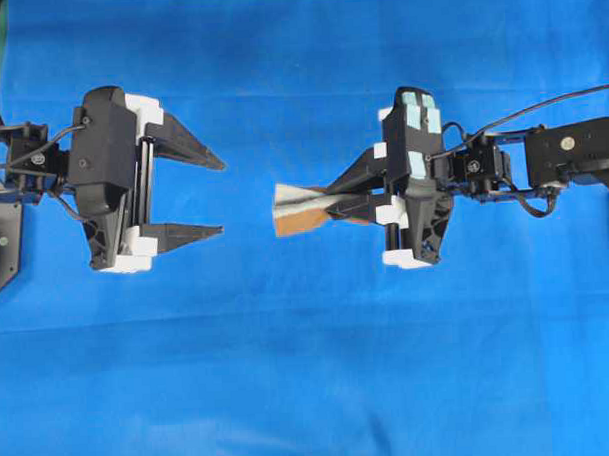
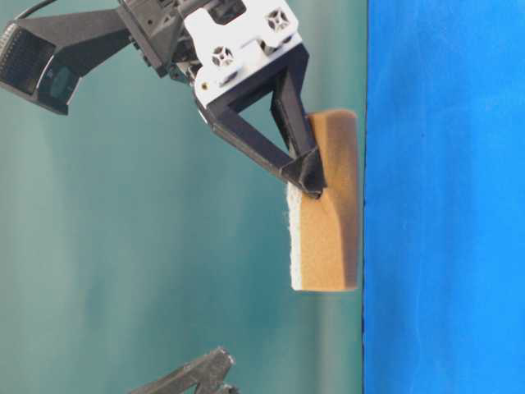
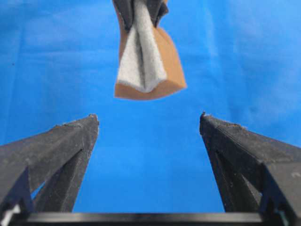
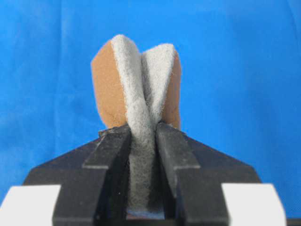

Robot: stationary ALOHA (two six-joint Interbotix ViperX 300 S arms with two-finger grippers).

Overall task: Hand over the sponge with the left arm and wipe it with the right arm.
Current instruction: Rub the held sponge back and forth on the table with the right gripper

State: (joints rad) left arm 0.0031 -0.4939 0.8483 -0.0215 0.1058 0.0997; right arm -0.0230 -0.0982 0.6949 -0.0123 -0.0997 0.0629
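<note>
Right hand [image 1: 329,199] pinches the sponge [image 1: 302,210]; left hand [image 1: 215,196] gapes, well apart.

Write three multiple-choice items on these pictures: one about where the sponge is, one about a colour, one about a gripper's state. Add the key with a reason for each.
1. Where is the small rectangular sponge with the off-white top and orange-brown layer?
A. Lying flat on the blue cloth
B. Between the fingers of the right arm's gripper
C. Between the fingers of the left arm's gripper

2. What colour are the pads on the right arm's white blocks?
A. Pale teal
B. Red
C. Yellow

3. How does the left gripper stand?
A. Shut on the sponge
B. Shut on nothing
C. Open, apart from the sponge

Key: 1 B, the right wrist view shows the sponge pinched and folded between those fingers. 2 A, teal patches show overhead. 3 C, its fingers stand wide apart, with bare blue cloth between them and the sponge.
</note>
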